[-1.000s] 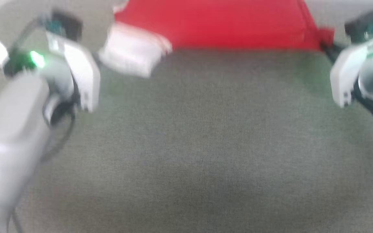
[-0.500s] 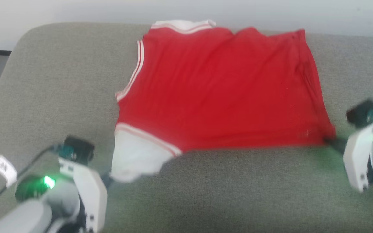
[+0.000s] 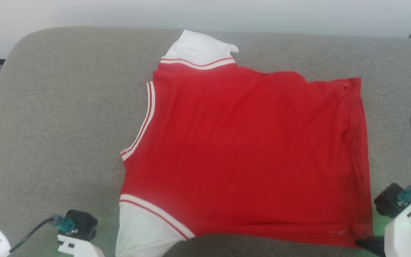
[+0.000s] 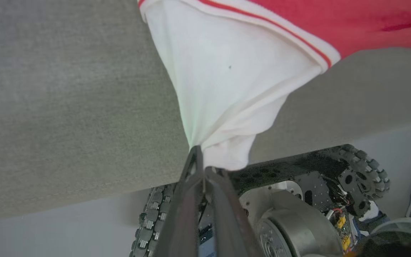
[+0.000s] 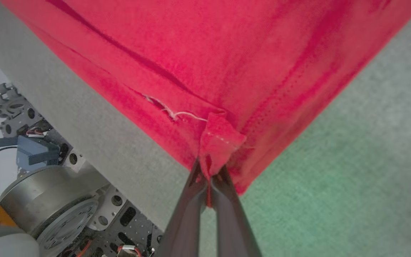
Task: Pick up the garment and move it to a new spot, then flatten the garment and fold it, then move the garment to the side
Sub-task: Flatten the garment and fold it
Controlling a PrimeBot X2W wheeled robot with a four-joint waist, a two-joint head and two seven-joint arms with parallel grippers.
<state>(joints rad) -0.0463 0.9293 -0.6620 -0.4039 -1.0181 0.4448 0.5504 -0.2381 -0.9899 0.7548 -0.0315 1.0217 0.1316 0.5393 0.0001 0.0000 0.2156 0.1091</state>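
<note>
Lying spread on one grey fabric cushion, head view: one red jersey shirt with two white sleeves. Left wrist view: dark-fingered left gripper clamped on the near sleeve's tip. Right wrist view: dark-fingered right gripper pinching the hem corner, loose white thread beside.

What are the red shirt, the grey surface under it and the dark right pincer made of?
The shirt looks like soft matte knit fabric: it creases and bunches where pinched. The grey surface seems padded and covered in woven cloth: fine flecked weave, rounded corners. The right gripper has fingers of hard dark plastic or metal, smooth, slightly shiny; I cannot tell which.
</note>
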